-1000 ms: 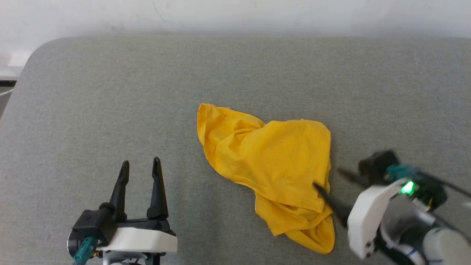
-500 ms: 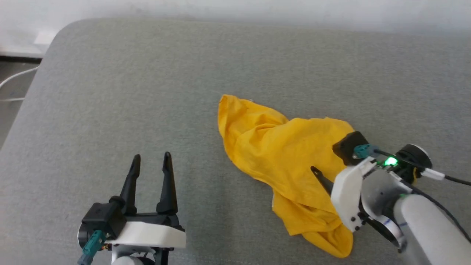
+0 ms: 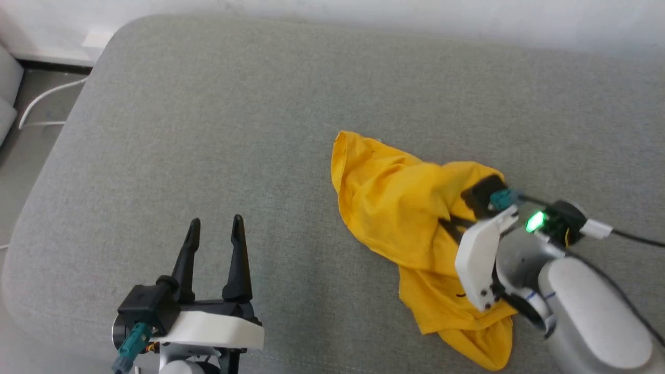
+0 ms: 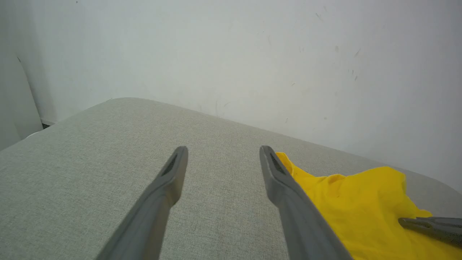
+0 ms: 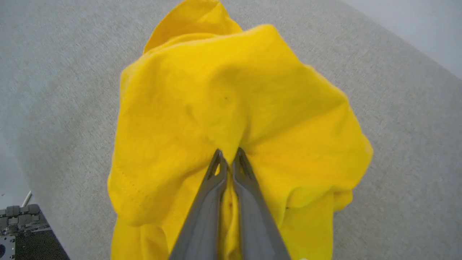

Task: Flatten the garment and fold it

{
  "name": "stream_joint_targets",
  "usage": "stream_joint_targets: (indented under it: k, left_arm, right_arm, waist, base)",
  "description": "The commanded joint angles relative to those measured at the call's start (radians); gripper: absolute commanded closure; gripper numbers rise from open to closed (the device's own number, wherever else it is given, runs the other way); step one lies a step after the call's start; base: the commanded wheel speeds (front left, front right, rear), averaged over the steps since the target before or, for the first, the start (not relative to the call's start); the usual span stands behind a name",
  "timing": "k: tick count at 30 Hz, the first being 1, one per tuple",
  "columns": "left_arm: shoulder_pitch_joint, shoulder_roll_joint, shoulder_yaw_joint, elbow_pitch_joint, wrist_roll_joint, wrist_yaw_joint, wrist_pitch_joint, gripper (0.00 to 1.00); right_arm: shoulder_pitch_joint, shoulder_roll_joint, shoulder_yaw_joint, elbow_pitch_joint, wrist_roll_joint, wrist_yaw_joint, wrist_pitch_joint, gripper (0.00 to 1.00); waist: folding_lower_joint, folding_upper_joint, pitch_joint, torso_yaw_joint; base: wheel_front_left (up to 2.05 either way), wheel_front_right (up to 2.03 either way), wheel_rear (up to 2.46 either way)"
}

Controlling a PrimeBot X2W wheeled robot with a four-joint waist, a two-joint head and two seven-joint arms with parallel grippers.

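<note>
The garment (image 3: 395,213) is seen as a crumpled mustard-yellow heap on the grey cloth-covered tabletop (image 3: 208,130), right of centre in the head view. One rounded lobe is turned toward the far edge, and a narrower tail runs down toward the near edge. Only plain yellow cloth is shown, heavily creased and folded over itself. No sleeve or neckline can be made out.

The right jaws are closed on the garment. In the right wrist view the two dark fingers (image 5: 205,202) are pressed together at their tips, and a ridge of yellow cloth (image 5: 216,90) is pinched there, with folds fanning out from the pinch to either side. A strip of yellow is also visible between the fingers lower down. In the head view the right arm's white wrist housing is laid over the right side of the heap, a green light (image 3: 534,222) is lit on it, and only short lengths of both fingers (image 3: 452,228) can be seen against the cloth.

The left jaws are held open and empty – their fingers (image 3: 238,254) are spread apart at the lower left of the head view, well apart from the garment, pointing toward the far edge. In the left wrist view bare grey tabletop (image 4: 90,162) is framed between the fingers (image 4: 158,195), and the garment (image 4: 361,202) is seen past the right one. A dark finger of the other arm (image 4: 433,225) lies on the cloth, and a pale wall (image 4: 231,54) stands behind.
</note>
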Motion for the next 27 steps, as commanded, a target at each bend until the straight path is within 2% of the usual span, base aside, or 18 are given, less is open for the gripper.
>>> stream_joint_targets:
  k: [1,5,10,15,22,24,25,26,27]
  left_arm:
    - [0.003,-0.001,0.004,0.002,-0.003,0.006,-0.005,0.00]
    - [0.008,-0.001,0.001,-0.001,-0.006,0.009,-0.005,0.00]
    - [-0.011,-0.001,-0.013,-0.011,-0.015,0.006,-0.005,0.00]
    - [-0.043,-0.001,-0.033,-0.008,-0.024,0.004,-0.005,0.00]
    - [-0.084,-0.001,-0.047,0.001,-0.029,-0.001,-0.005,0.00]
    - [-0.094,-0.001,-0.050,0.003,-0.030,0.000,-0.005,0.00]
    - [-0.097,-0.001,-0.052,0.005,-0.030,0.000,-0.005,0.00]
    - [-0.101,-0.001,-0.053,0.006,-0.030,0.001,-0.005,0.00]
    - [-0.104,-0.001,-0.054,0.008,-0.030,0.002,-0.005,0.00]
  right_arm:
    - [-0.030,0.002,-0.014,-0.020,0.015,-0.002,0.001,1.00]
    - [-0.078,-0.005,-0.097,-0.065,0.046,-0.002,0.034,1.00]
    - [-0.152,-0.051,-0.222,-0.048,-0.004,-0.002,0.068,1.00]
    - [-0.213,-0.098,-0.341,0.072,-0.105,-0.002,0.033,1.00]
    - [-0.266,-0.100,-0.493,0.281,-0.322,-0.002,-0.076,1.00]
    - [-0.270,-0.098,-0.525,0.325,-0.391,-0.002,-0.098,0.94]
    - [-0.270,-0.094,-0.543,0.342,-0.419,-0.002,-0.108,0.85]
    - [-0.270,-0.089,-0.563,0.359,-0.442,-0.002,-0.117,0.58]
    - [-0.272,-0.083,-0.582,0.373,-0.460,-0.002,-0.127,0.00]
  waist:
    - [0.0000,0.0000,-0.018,-0.014]
    - [0.0000,0.0000,-0.021,-0.022]
    - [0.0000,0.0000,0.020,-0.008]
    - [0.0000,0.0000,0.080,0.022]
    - [0.0000,0.0000,0.137,0.053]
    - [0.0000,0.0000,0.145,0.057]
    - [0.0000,0.0000,0.146,0.057]
    - [0.0000,0.0000,0.149,0.057]
    - [0.0000,0.0000,0.151,0.056]
  base:
    - [0.00,0.00,0.00]
    - [0.00,0.00,0.00]
    - [0.00,0.00,0.00]
    - [0.00,0.00,0.00]
    - [0.00,0.00,0.00]
    - [0.00,0.00,0.00]
    - [0.00,0.00,0.00]
    - [0.00,0.00,0.00]
    - [0.00,0.00,0.00]
